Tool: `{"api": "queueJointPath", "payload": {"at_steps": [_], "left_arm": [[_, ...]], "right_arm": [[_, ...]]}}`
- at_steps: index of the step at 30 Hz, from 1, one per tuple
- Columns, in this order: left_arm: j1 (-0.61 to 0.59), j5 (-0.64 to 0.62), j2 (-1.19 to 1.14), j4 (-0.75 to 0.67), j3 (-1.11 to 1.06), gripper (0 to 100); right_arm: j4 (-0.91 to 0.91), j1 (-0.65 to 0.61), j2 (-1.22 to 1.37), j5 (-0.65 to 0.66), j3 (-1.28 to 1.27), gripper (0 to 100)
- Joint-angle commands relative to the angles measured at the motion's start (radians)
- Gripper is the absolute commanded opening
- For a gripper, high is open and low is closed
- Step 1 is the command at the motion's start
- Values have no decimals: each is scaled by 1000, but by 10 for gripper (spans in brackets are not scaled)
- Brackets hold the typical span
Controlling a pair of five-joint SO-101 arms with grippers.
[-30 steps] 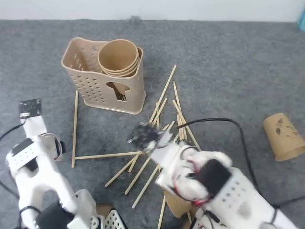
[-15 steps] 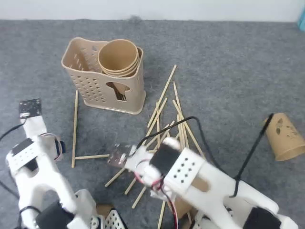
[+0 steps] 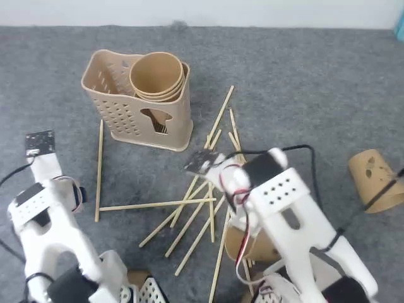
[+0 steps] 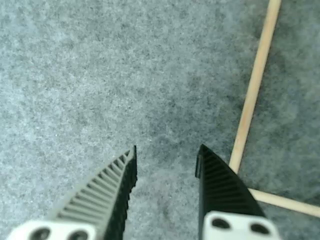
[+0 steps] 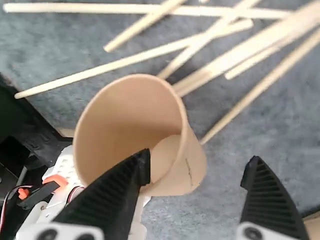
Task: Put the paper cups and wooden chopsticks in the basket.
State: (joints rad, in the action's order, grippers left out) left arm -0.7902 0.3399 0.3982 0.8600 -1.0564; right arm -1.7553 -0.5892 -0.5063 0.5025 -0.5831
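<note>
The beige perforated basket (image 3: 136, 117) stands at the back left with stacked paper cups (image 3: 158, 76) in it. Several wooden chopsticks (image 3: 202, 202) lie scattered mid-table. One paper cup (image 3: 250, 243) lies on its side under the right arm (image 3: 278, 196). In the right wrist view my right gripper (image 5: 199, 157) is open over this cup (image 5: 135, 130), one finger at its mouth, the other outside its wall. Another paper cup (image 3: 375, 180) lies far right. My left gripper (image 4: 167, 165) is open over bare carpet, beside a chopstick (image 4: 252, 95).
Grey carpet covers the table. Black cables (image 3: 297, 151) loop off the right arm over the chopsticks. The left arm (image 3: 38, 211) sits at the front left, near a long chopstick (image 3: 99, 167) lying beside the basket.
The right arm swung left across the chopsticks, then back right and farther away. Some chopsticks shifted, and the cup beneath it shows more. The left arm has kept still.
</note>
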Motion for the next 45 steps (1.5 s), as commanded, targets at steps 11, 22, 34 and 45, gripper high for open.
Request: {"api": "queueJointPath", "payload": {"at_steps": [11, 22, 34, 45], "left_arm": [[3, 5, 32, -15, 1, 187], [3, 3, 32, -15, 1, 187], [3, 5, 32, -15, 1, 187], [3, 2, 32, -15, 1, 187]], "right_arm": [[-28, 443, -58, 318, -66, 80], [-28, 501, -58, 342, 77, 9], [-28, 424, -18, -129, 697, 9], [-18, 85, 410, -414, 1498, 9]]}}
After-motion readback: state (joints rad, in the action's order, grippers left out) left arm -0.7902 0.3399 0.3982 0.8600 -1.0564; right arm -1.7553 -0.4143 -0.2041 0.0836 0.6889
